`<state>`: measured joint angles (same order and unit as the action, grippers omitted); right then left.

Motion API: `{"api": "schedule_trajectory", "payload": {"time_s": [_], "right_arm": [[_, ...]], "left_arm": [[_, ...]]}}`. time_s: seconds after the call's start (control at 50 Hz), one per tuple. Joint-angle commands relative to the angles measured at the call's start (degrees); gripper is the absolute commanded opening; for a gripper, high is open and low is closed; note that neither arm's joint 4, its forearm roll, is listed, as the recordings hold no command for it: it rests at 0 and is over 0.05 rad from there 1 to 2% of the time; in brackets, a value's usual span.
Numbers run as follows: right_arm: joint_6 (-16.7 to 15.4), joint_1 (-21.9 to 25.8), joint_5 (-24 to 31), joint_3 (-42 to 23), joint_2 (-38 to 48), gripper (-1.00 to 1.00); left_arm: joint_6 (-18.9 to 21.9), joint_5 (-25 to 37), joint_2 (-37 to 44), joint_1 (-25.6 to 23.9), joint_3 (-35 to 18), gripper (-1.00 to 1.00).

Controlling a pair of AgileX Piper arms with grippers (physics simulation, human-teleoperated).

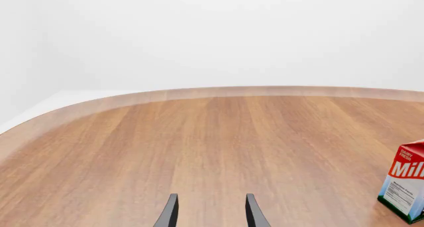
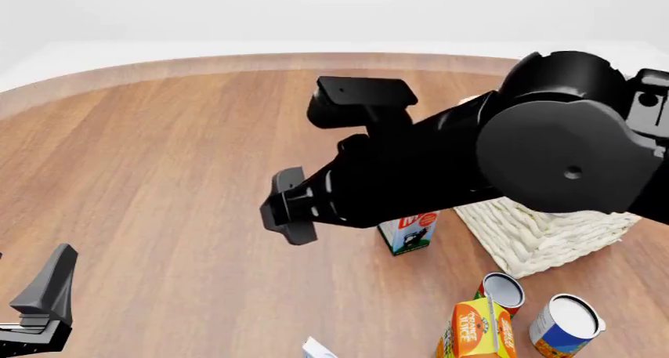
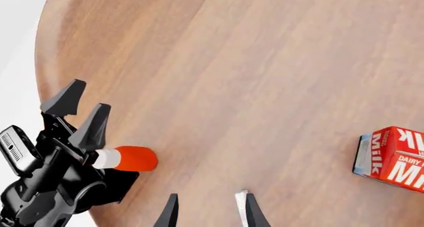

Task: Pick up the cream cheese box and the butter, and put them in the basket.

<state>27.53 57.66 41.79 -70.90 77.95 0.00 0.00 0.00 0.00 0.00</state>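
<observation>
Only a white corner of the cream cheese box (image 2: 316, 348) shows at the bottom edge of the front view. A white sliver (image 3: 243, 199) beside one right fingertip looks like the same box. The butter is out of view. The white wicker basket (image 2: 549, 233) sits at the right, partly hidden behind my right arm. My right gripper (image 3: 210, 214) hangs open over bare wood with nothing between its fingers. My left gripper (image 1: 212, 214) (image 2: 42, 307) (image 3: 83, 108) is open and holds nothing, low near the table's near-left edge.
A red-and-white milk carton (image 2: 408, 233) (image 1: 404, 187) (image 3: 394, 157) stands left of the basket. An orange juice carton (image 2: 475, 330) and two cans (image 2: 504, 290) (image 2: 565, 323) stand at the near right. An orange-red cylinder with a white end (image 3: 132, 158) lies beside the left arm.
</observation>
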Motion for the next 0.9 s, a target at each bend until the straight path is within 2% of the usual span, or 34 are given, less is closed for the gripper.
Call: {"api": "schedule_trajectory", "payload": {"time_s": [0.02,0.26,0.56,0.7,0.72,0.74,0.76,0.9], "right_arm": [[-0.6,-0.8,0.6,0.9,0.8,1.00],[-2.9,-3.1,1.2,1.6,0.8,1.00],[-3.4,-3.5,-2.8,6.3,1.8,1.00],[-3.7,-4.2,-2.8,7.1,1.6,1.00],[-6.1,-5.4,-2.2,6.9,2.0,1.00],[-3.6,-4.1,-3.1,7.6,1.6,1.00],[-4.2,-4.4,-3.1,8.0,1.7,1.00],[-2.9,-4.4,-4.8,10.5,1.6,1.00]], "left_arm": [[0.0,0.0,0.0,0.0,0.0,1.00],[0.0,0.0,0.0,0.0,0.0,1.00],[0.0,0.0,0.0,0.0,0.0,1.00],[0.0,0.0,0.0,0.0,0.0,1.00],[0.0,0.0,0.0,0.0,0.0,1.00],[0.0,0.0,0.0,0.0,0.0,1.00],[0.0,0.0,0.0,0.0,0.0,1.00],[0.0,0.0,0.0,0.0,0.0,1.00]]}}
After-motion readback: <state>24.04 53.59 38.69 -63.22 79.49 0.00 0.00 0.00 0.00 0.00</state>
